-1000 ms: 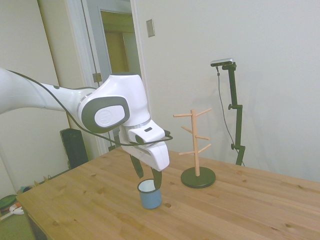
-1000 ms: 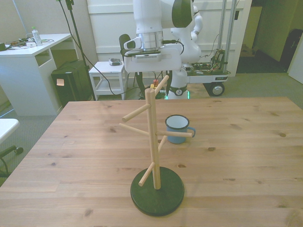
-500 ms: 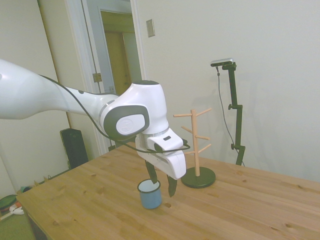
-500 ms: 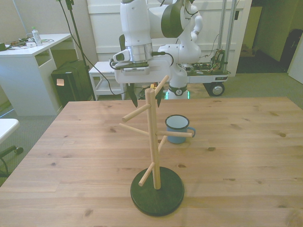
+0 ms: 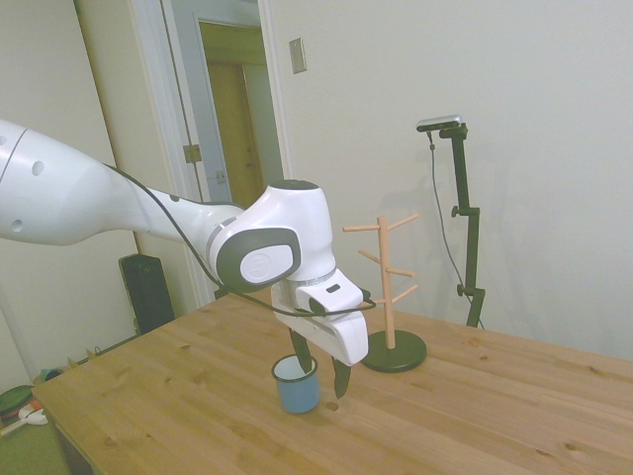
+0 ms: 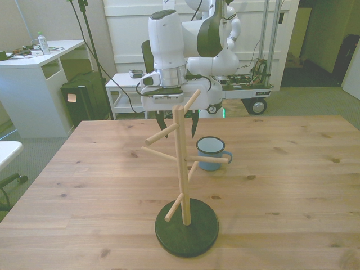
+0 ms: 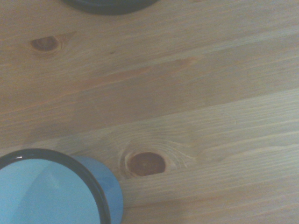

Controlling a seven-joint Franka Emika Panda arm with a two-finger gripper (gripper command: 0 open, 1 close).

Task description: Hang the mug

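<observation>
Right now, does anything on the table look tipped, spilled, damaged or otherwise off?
Nothing stands out. The mug sits upright on the table, the wooden mug tree stands straight on its dark base, and the open gripper hangs beside the mug.

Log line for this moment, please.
phase: approach | gripper: open, beside mug, not holding | mug: upright on table | rack: pegs empty

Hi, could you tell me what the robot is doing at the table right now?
The arm is going for the mug so it can hang it on the peg stand. The tool is open and low over the table, beside the mug rather than around it. The mug stands upright on the wood, not held, and the stand's pegs are all bare.
</observation>
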